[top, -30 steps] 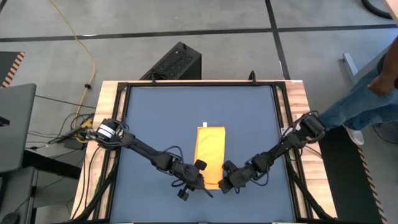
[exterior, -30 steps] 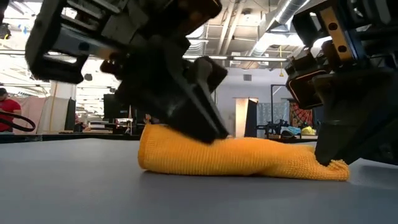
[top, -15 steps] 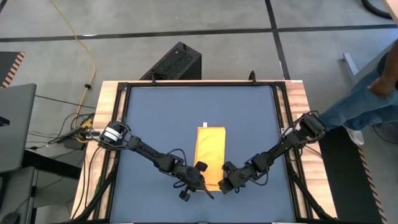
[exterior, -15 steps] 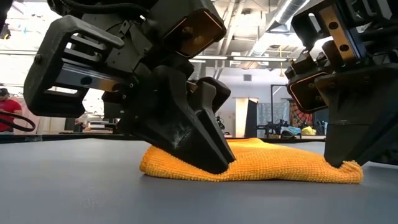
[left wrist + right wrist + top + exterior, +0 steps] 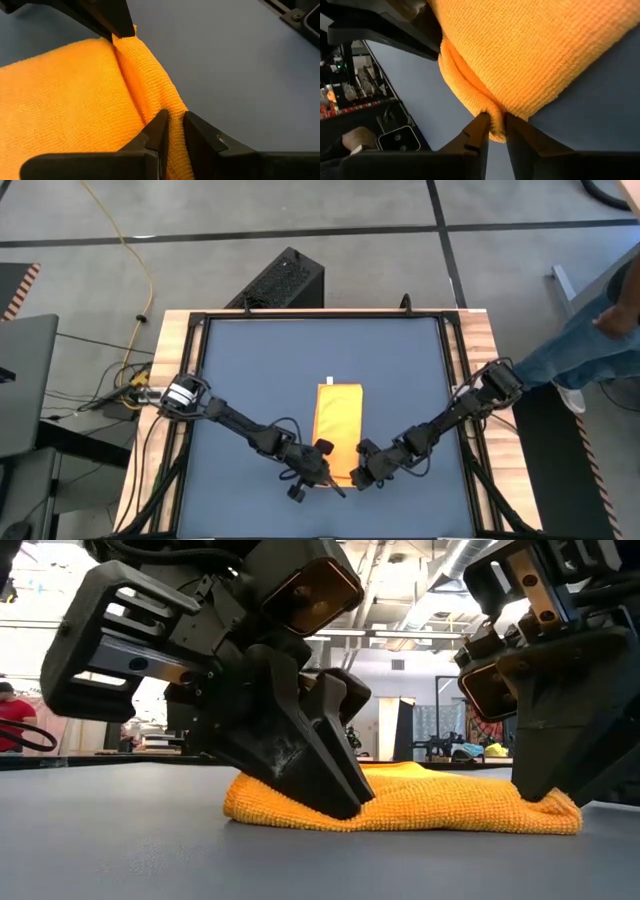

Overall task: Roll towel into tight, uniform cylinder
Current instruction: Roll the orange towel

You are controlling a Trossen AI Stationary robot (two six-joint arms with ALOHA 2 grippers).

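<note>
Towel: yellow cloth, folded into a narrow strip, lying flat near the middle of the dark blue mat that covers the worktop. Its long axis runs from the near edge of the mat toward the far edge, with the small white tag at the far end. No roll of any size is formed; the near end shows only a low raised lip in the low view.

Left end effector sits at the near left corner of the towel, fingers drawn close and pinching a fold of the hem, as the left wrist view confirms. Right end effector sits at the near right corner, fingers likewise narrow with a ridge of cloth nipped between them.

Governing relation: both end effectors hold the towel's near short edge, one at each corner, about equally close. The whole length of the towel extends away from them toward the tag. In my judgement the roll must therefore travel along that axis, both corners advancing evenly, or the cylinder will skew.

A person's leg stands beyond the right side of the worktop.
</note>
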